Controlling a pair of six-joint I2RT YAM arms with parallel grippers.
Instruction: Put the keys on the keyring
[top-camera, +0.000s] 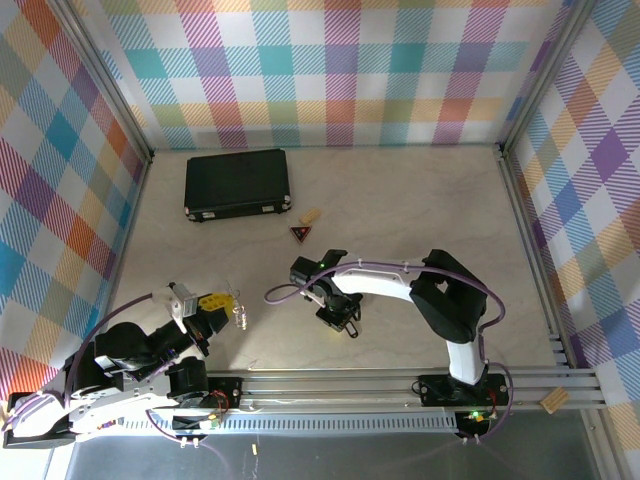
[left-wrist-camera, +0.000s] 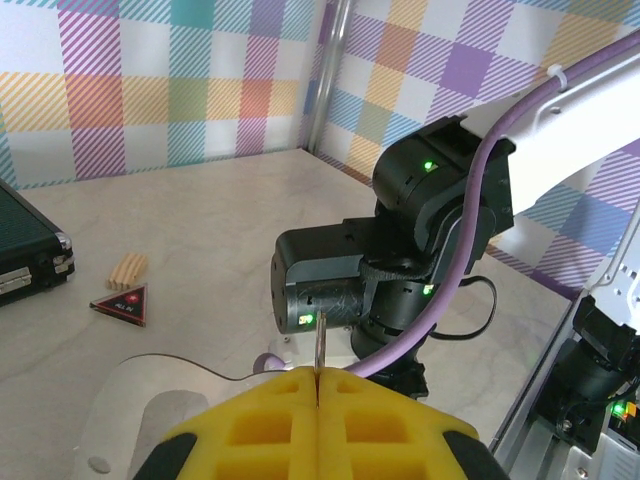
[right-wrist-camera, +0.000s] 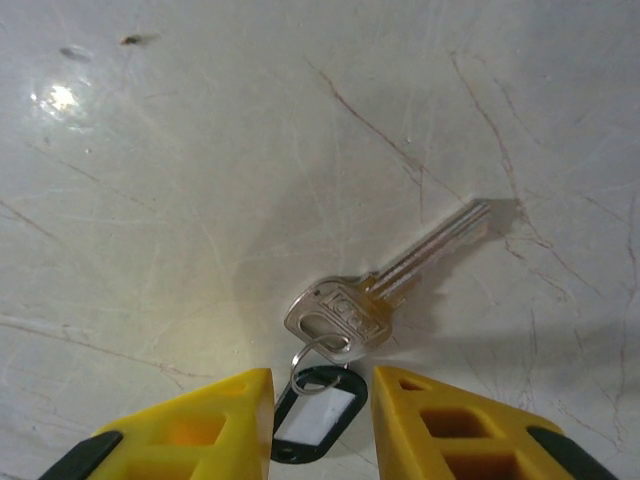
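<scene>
Pale table: keyring being readied.
The keyring is being clamped in the left gripper, left of the key, for threading; the key's tag is being straddled by the right gripper, grip unclear.

Wide and bare over the table at far right and along the back wall. Blocked at far left by a black case; narrowed off its right corner by a wooden block and a red triangle, just beside each other. Crowded in the near middle: right gripper low over the surface, left gripper near it, the keyring jutting from its closed pads into the gap. Filled between the right gripper's parted fingers by the key's tag. Hemmed at the near edge by rails.
</scene>
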